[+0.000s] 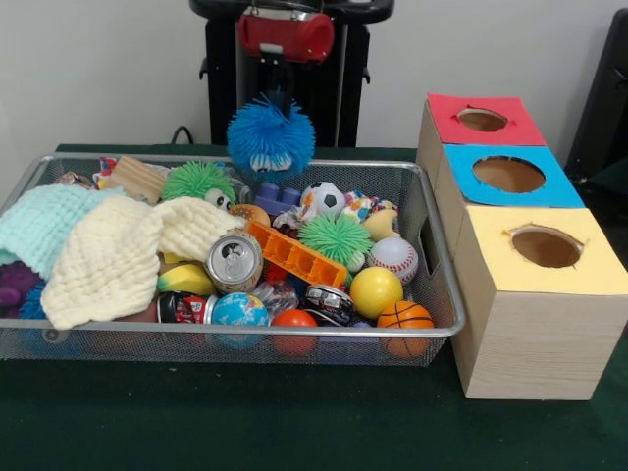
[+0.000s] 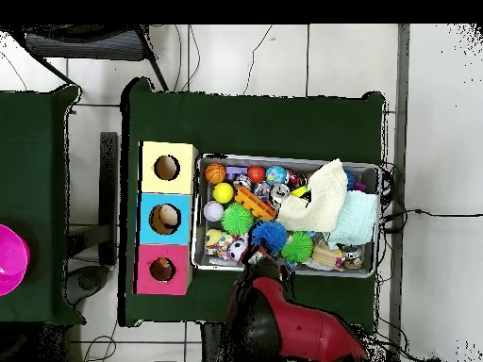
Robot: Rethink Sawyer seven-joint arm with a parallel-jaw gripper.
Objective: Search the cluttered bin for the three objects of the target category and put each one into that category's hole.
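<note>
Gripper [image 1: 272, 98] is closed on the blue spiky ball [image 1: 271, 137] and holds it lifted above the far side of the wire bin [image 1: 439, 294], clear of the other toys. I judge that the carrying step is in hand: one object is picked and not yet delivered. The next move calls for bringing it sideways over the wooden box [image 1: 530, 334] and releasing it exactly above the right hole, perhaps the blue hole [image 1: 508, 174].

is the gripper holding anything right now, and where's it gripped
The blue spiky ball hangs lifted above the wire bin, held at its top. The gripper itself is visible above the spikes.
</note>
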